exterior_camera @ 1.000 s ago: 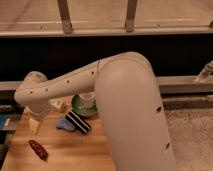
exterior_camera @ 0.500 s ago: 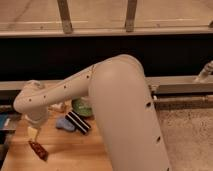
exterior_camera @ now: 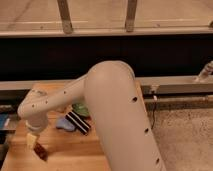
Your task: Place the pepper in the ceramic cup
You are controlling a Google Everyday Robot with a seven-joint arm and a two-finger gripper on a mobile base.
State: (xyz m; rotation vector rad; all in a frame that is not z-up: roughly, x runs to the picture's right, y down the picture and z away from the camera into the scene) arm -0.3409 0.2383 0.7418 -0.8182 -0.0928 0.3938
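The pepper [exterior_camera: 40,151], small, dark red and glossy, lies on the wooden table [exterior_camera: 75,150] near its front left corner. My gripper [exterior_camera: 32,140] hangs from the pale arm directly over the pepper's upper left end, open, its pale fingers [exterior_camera: 31,139] pointing down and still a little way above it. Nothing is held. The ceramic cup is hidden, and the arm covers the area beside the green saucer.
A green saucer [exterior_camera: 80,109], a blue object [exterior_camera: 65,124] and a black-and-white striped block [exterior_camera: 78,123] sit mid-table, partly behind the arm. The bulky arm [exterior_camera: 115,115] fills the right of the table. A blue item [exterior_camera: 4,120] is at the left edge. A dark wall runs behind.
The gripper has shifted slightly and dropped from above the table's left side down towards the pepper's spot. The pepper has not moved.
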